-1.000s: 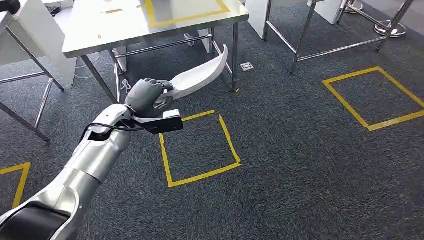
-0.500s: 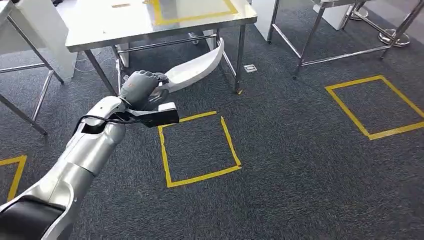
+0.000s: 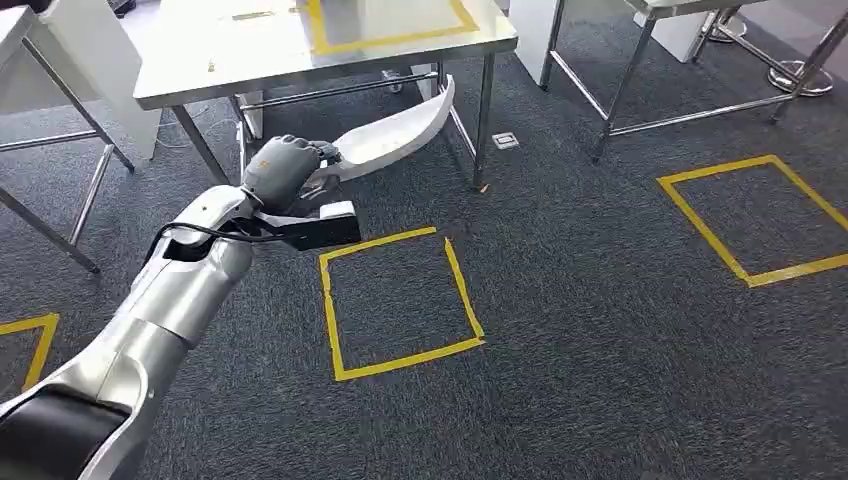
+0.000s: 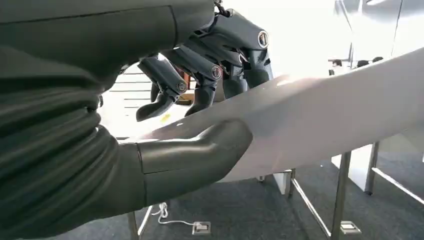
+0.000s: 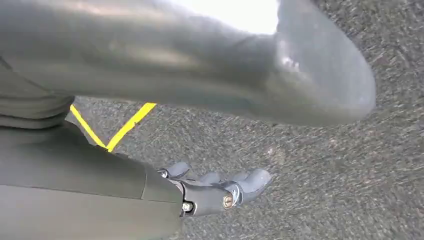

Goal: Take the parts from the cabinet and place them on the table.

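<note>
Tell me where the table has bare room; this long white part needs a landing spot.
The steel table is bare left of the yellow tape outline, apart from small specks. No object is in view inside the outline. The left hand holds the white part below the table's front edge.

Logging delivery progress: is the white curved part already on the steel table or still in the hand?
In the hand. The left hand grips the white curved part at one end, in the air beside the steel table.

Dark grey carpet [image 3: 600, 330], yellow tape squares [image 3: 400, 300], steel-legged tables [image 3: 300, 50]
</note>
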### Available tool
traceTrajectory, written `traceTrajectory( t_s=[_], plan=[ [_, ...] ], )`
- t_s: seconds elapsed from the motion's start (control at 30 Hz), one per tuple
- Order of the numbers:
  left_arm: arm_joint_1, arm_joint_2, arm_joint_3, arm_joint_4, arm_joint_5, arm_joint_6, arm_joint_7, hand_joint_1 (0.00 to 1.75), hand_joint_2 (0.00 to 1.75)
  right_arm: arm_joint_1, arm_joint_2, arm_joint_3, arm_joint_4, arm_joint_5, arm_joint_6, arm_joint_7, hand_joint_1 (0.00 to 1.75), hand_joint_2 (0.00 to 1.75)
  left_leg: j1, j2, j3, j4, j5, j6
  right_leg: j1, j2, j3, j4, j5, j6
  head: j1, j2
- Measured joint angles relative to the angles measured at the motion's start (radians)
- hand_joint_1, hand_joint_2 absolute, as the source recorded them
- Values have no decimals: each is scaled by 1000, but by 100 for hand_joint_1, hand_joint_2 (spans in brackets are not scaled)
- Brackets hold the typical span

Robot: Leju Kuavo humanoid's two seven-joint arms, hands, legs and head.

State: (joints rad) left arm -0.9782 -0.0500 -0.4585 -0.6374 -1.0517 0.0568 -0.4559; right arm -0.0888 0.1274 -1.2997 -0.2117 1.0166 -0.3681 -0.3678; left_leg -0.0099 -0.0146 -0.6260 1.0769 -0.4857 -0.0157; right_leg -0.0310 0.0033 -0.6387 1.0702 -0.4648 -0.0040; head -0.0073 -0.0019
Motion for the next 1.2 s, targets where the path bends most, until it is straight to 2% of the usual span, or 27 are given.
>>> traceTrajectory(
  t_s=[0.03,0.1,0.13,0.17,0.2,0.23,0.3,0.33,0.43,0.47,0.5,0.53,0.6,0.63,0.67,0.7,0.73,0.8,0.83,0.93,1.0,1.03,1.1,1.13,1.17,1.2],
  plan=[
    [-7,0,-2,0,-2,0,0,175,175,0,0,1,0,-1,1,-4,0,0,2,2,-22,48,-26,-6,-1,-1,2,0,-2,-4,-6,0],
    [-17,0,-6,1,-5,-9,-1,175,175,0,-1,2,0,-3,8,-6,0,0,9,5,-102,200,-89,-14,-1,-3,4,0,-4,-7,-5,0],
    [-17,-1,-9,2,-5,-11,-1,175,175,-1,-1,2,0,-3,9,-6,0,0,11,6,-135,258,-102,-16,-1,-3,5,0,-6,-9,-5,0],
    [-17,-2,-12,3,-7,-16,0,175,175,-1,-1,2,0,-3,10,-6,0,0,13,6,-150,276,-93,-16,-2,-3,7,0,-7,-8,-5,0],
    [-17,-2,-13,4,-9,-19,0,175,175,-1,-1,3,0,-4,11,-6,0,0,14,7,-140,248,-65,-14,-3,-2,10,0,-9,-6,-5,0],
    [-21,-2,-13,4,-10,-22,2,175,175,-1,-1,3,0,-4,12,-7,0,0,14,8,-111,181,-22,-11,-4,-1,14,0,-12,-3,-5,0],
    [-36,-2,-14,4,-12,-24,4,175,175,-1,0,3,0,-4,13,-9,0,0,13,11,-30,10,59,-1,-5,-1,22,-1,-17,5,-5,0],
    [-44,-2,-15,5,-13,-24,5,175,175,-2,0,4,0,-4,13,-9,0,0,6,12,-14,-17,38,0,0,-1,22,-1,-21,12,-5,0],
    [-50,-5,-21,6,-14,-27,5,175,175,-3,-1,4,0,-10,23,-9,0,0,0,7,-13,-21,38,14,-2,-3,30,-17,-16,33,-4,0],
    [-51,-4,-21,6,-14,-28,6,175,175,-4,0,4,0,-11,30,-9,0,0,5,7,-7,-31,42,22,-2,-4,35,-20,-17,42,-4,0],
    [-51,-6,-21,6,-14,-28,10,175,175,-3,-1,4,0,-12,33,-10,0,0,10,7,3,-41,46,28,-6,-3,31,-10,-23,45,-3,0],
    [-55,-6,-21,6,-13,-28,10,175,175,-4,-1,4,0,-12,37,-10,0,0,10,8,6,-44,46,39,-1,-3,13,30,-48,44,-2,0],
    [-55,-8,-22,7,-13,-30,10,175,175,-4,-3,4,0,-14,44,-10,0,0,6,7,9,-44,42,47,3,-2,-69,185,-116,45,0,0],
    [-52,-8,-22,8,-13,-31,10,175,175,-3,-3,4,0,-14,45,-10,0,0,3,7,9,-44,40,50,5,-2,-109,253,-135,45,0,0],
    [-49,-8,-23,9,-13,-32,10,175,175,-3,-3,4,0,-14,45,-9,0,0,0,6,10,-43,38,52,7,-2,-133,284,-132,44,0,0],
    [-49,-8,-23,10,-13,-32,10,175,175,-2,-3,4,0,-15,45,-9,0,0,-2,4,12,-42,36,53,9,-2,-133,265,-105,41,0,0],
    [-49,-8,-24,9,-13,-32,10,175,175,-2,-3,4,0,-15,47,-9,0,0,-3,2,15,-40,32,52,11,-2,-107,197,-57,36,0,0],
    [-49,-9,-24,9,-13,-30,10,175,175,-2,-3,4,0,-18,50,-9,0,0,-3,0,23,-34,22,48,16,-2,-22,16,34,24,0,0],
    [-50,-8,-25,9,-13,-29,10,175,175,-3,-4,4,0,-18,50,-8,0,0,-9,0,22,-31,17,43,22,-1,-6,-12,14,16,-1,0],
    [-48,-8,-27,9,-13,-24,13,175,175,-2,-5,4,0,-18,53,-8,0,0,-7,-4,23,-35,15,29,24,-1,-2,-19,16,5,0,0],
    [-48,-7,-27,8,-13,-24,15,175,175,-3,-2,4,0,-18,54,-9,0,0,-8,-2,22,-29,6,15,13,-5,10,-32,19,-6,0,0],
    [-50,-6,-27,8,-13,-24,15,175,175,-3,-2,4,0,-18,55,-9,0,0,-9,1,12,-1,-10,6,11,-4,15,-33,16,-10,-6,0],
    [-49,-5,-27,10,-13,-23,16,175,175,-3,-2,4,0,-19,59,-10,0,0,2,3,-62,143,-74,-6,9,-5,21,-33,10,-17,-7,0],
    [-44,-5,-27,12,-13,-23,18,175,175,-3,-2,4,0,-19,60,-10,0,0,8,3,-103,213,-96,-11,9,-6,23,-33,8,-17,-6,0],
    [-39,-5,-28,14,-13,-22,20,175,175,-3,-2,4,0,-19,60,-10,0,0,12,4,-132,256,-100,-14,7,-5,25,-33,5,-16,-7,0],
    [-33,-5,-28,17,-13,-20,21,175,175,-3,-2,4,0,-20,60,-10,0,0,16,5,-137,252,-79,-17,4,-5,30,-33,1,-13,-7,0]
  ],
)
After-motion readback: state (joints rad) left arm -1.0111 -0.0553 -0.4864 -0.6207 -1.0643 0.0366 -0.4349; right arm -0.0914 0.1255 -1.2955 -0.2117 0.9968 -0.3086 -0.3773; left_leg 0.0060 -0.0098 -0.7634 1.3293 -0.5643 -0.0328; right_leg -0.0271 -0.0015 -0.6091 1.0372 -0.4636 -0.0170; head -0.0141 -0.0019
